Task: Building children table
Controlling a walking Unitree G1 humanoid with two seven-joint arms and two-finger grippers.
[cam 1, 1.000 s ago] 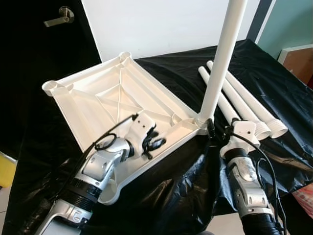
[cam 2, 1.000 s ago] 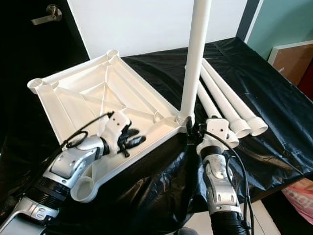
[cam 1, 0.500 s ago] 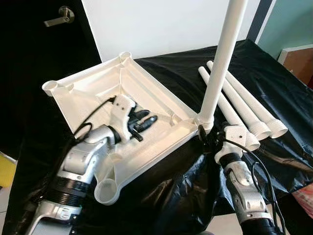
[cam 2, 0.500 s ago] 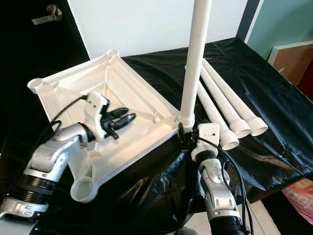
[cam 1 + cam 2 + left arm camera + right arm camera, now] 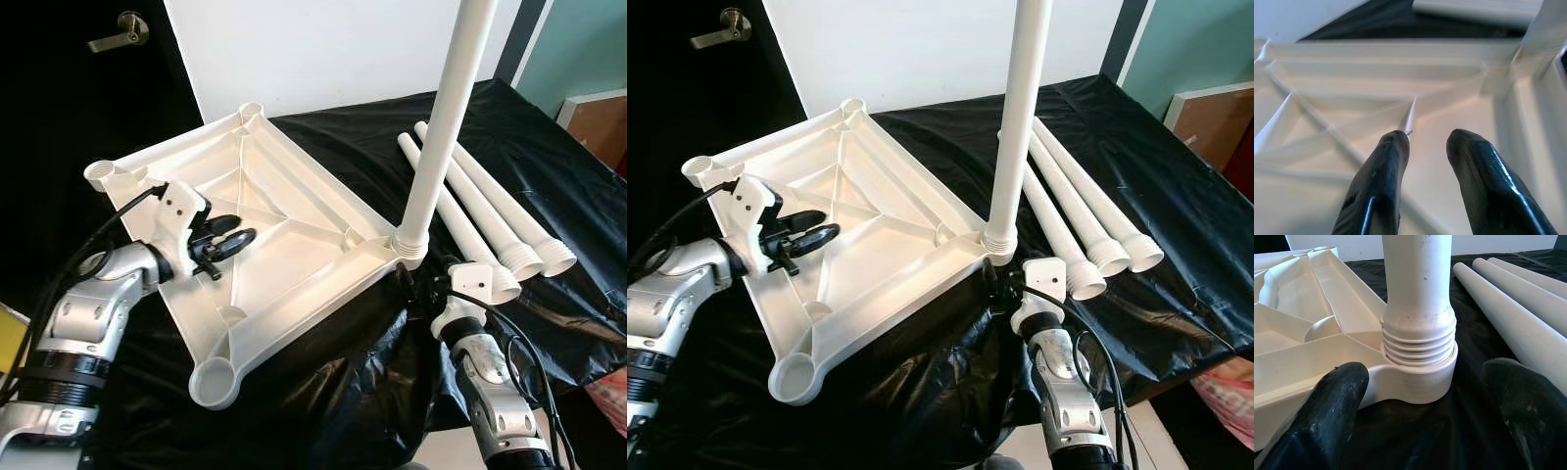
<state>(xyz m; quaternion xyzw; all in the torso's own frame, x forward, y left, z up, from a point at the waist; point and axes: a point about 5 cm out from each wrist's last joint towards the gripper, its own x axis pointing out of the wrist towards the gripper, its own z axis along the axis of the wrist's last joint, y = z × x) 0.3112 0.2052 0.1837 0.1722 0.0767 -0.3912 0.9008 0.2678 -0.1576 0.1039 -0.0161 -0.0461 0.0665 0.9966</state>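
Note:
A white children's tabletop (image 5: 294, 211) lies upside down on the black-covered table. One white leg (image 5: 441, 127) stands upright, screwed into the corner socket (image 5: 409, 245) at the right. Three loose legs (image 5: 490, 206) lie side by side to its right. My left gripper (image 5: 243, 230) hovers over the ribbed underside near the tabletop's left edge, fingers a little apart, holding nothing (image 5: 1427, 142). My right gripper (image 5: 416, 284) sits just in front of and below the socket. It is open wide, its fingers (image 5: 1337, 396) on either side of the leg's threaded base without touching it.
An empty corner socket (image 5: 214, 380) points toward me at the front. The black cloth (image 5: 549, 176) hangs over the table's near edge. A dark door with a handle (image 5: 118, 34) is at the back left, and a brown board (image 5: 598, 117) at the far right.
My left gripper has swung left and away from the tabletop's front edge to its left side. My right gripper has drawn back and down a little from the upright leg's base.

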